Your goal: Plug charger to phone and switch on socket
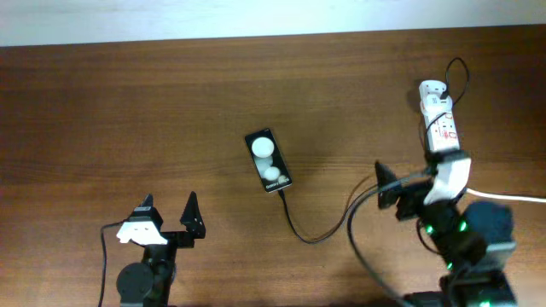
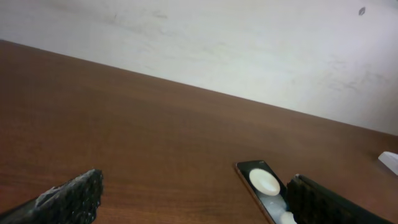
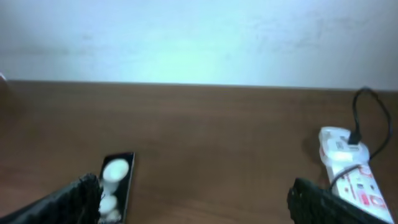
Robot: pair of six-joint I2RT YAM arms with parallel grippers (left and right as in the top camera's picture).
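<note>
1. The phone point(image 1: 268, 160) lies flat near the middle of the table point(image 1: 111, 102). It is face up, and its 2 white blobs show.
2. The charger point(image 1: 300, 234) is a thin black cable. One end meets the near end of the phone. From there it curls toward the front edge, then runs off to the right by the right gripper point(image 1: 418, 175).
3. I cannot tell if the tip is all the way in the phone.
4. The socket point(image 1: 442, 128) lies on the right side, well apart from the phone. The white adapter point(image 1: 433, 90) sits on its far end, with a loop of black cable beside it.
5. A thick white cord point(image 1: 512, 196) runs off to the right edge.
6. I cannot tell how the switches stand.
7. The left gripper point(image 1: 168, 211) hangs near the front of the table, left of the phone. Its 2 fingers are spread wide and hold nothing.
8. The right gripper is at the near end of the socket. Its fingers are spread wide too, and they grip nothing.
</note>
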